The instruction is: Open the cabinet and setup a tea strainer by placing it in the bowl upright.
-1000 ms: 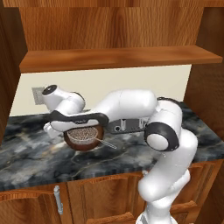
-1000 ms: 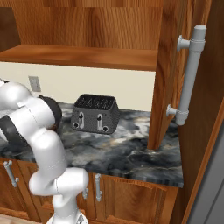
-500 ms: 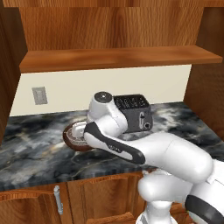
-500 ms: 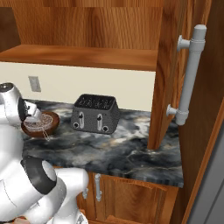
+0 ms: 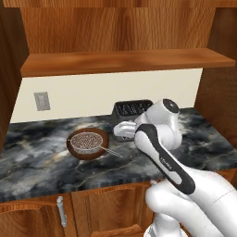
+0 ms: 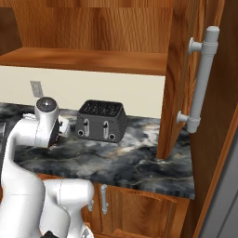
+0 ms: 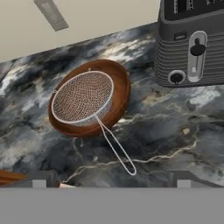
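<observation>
— Item one?
— Strainer [image 7: 83, 97]: round fine-mesh basket, metal rim, thin wire handle; sits upright in shallow brown wooden bowl [image 7: 119, 94] on marbled dark counter [image 7: 175, 127].
— Pincer?
— Pincer [image 5: 112, 131] empty; jaw state unclear. Ribbed grey toaster [image 6: 100, 121] just beside.

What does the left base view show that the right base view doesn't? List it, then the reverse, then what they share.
Left base view alone: the tea strainer sitting mesh-up in the bowl, its wire handle resting out over the rim. Right base view alone: the open cabinet door with its grey bar handle. Both: the toaster, the marble counter, the wall outlet and the wooden shelf.
</observation>
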Tool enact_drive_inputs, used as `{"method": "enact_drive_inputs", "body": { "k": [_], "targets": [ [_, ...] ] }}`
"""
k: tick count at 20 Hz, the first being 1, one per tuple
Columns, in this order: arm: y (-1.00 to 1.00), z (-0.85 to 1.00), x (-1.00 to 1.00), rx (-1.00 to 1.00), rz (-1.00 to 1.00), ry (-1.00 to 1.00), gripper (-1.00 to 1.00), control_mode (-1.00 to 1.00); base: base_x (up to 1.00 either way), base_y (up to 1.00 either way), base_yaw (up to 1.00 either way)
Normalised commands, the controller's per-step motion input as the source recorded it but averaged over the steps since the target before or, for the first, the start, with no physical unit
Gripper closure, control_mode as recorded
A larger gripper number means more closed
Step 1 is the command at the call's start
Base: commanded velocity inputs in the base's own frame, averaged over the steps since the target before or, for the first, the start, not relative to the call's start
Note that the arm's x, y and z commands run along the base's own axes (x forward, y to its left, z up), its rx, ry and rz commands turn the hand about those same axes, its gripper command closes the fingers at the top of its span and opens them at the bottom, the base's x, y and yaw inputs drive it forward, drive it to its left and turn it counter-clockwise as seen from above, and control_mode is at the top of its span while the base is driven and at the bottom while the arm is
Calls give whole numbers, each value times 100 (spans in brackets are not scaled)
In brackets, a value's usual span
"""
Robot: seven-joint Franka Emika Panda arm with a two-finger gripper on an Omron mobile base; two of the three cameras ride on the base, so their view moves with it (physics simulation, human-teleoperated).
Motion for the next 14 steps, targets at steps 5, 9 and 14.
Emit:
{"method": "enact_drive_inputs", "body": {
  "k": [5,9,14],
  "targets": [
    [-99,31,-2,-17,0,0,-100,-100,0,0,0],
    [-68,33,-25,-30,-5,3,-100,-100,0,0,0],
    [-26,30,-41,-20,-22,16,-100,-100,0,0,0]
  ]
}}
